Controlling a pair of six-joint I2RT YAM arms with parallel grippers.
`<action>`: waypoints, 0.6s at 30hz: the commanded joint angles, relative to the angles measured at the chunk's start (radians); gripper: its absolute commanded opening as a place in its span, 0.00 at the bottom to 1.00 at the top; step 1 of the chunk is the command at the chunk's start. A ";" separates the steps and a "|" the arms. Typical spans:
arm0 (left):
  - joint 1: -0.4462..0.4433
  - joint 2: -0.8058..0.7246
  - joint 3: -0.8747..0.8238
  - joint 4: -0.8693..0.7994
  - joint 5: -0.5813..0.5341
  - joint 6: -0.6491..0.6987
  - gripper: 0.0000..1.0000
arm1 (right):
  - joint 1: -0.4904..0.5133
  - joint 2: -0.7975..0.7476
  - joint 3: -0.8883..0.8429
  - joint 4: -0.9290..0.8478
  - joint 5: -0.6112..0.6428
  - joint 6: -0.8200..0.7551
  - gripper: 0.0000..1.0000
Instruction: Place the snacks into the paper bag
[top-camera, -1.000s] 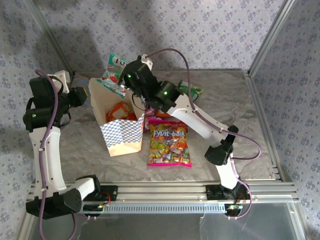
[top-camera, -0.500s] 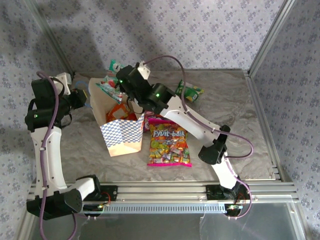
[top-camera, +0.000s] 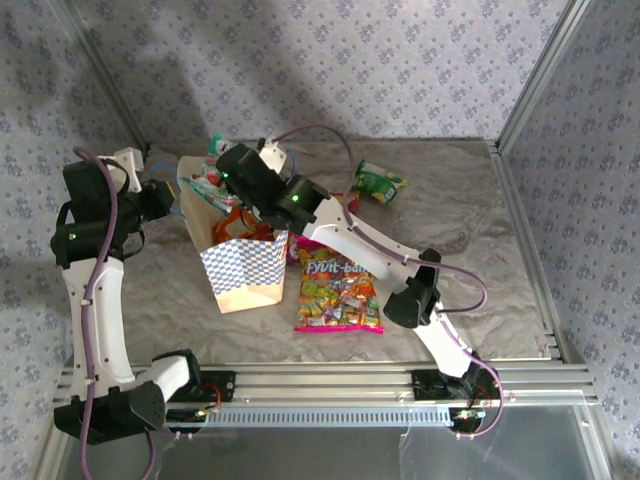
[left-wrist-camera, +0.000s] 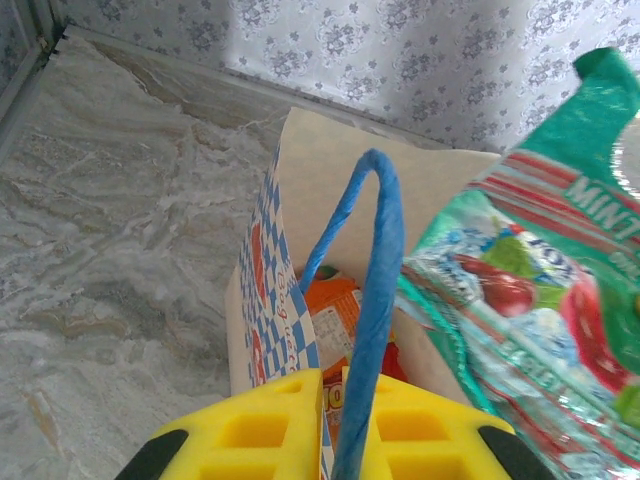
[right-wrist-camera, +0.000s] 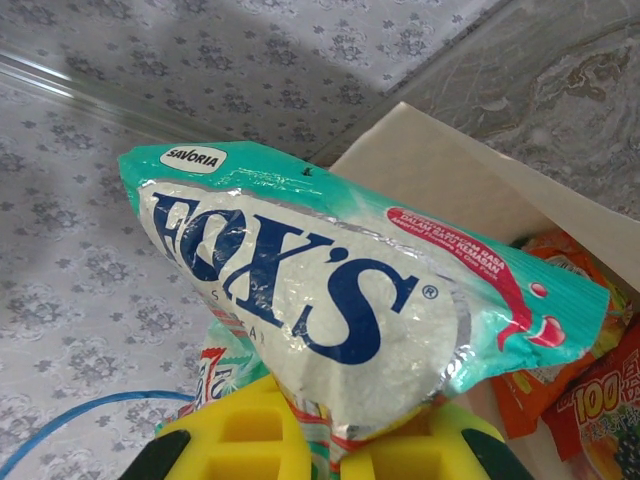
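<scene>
The left arm (top-camera: 95, 300) rises upright from its base and bends toward the paper bag (top-camera: 245, 280). The left gripper (left-wrist-camera: 335, 390) is clenched on the blue cord handle (left-wrist-camera: 378, 270). The paper bag stands open, with an orange packet (top-camera: 238, 222) inside. The right arm (top-camera: 370, 245) reaches diagonally across the table (top-camera: 460, 230), wrist over the bag mouth. The right gripper (right-wrist-camera: 320, 415) pinches a teal packet (right-wrist-camera: 320, 290) above the opening. A large pink packet (top-camera: 338, 292) lies flat just beside the paper bag. A green packet (top-camera: 378, 183) lies farther back.
</scene>
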 joint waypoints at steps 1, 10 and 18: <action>0.010 -0.017 -0.003 0.020 0.025 -0.011 0.14 | -0.005 0.022 0.067 0.033 0.006 0.025 0.00; 0.009 -0.012 -0.005 0.020 0.027 -0.012 0.14 | -0.021 0.054 0.070 0.034 -0.033 0.043 0.00; 0.010 -0.009 -0.005 0.017 0.027 -0.009 0.14 | -0.027 0.076 0.069 0.024 -0.058 0.062 0.03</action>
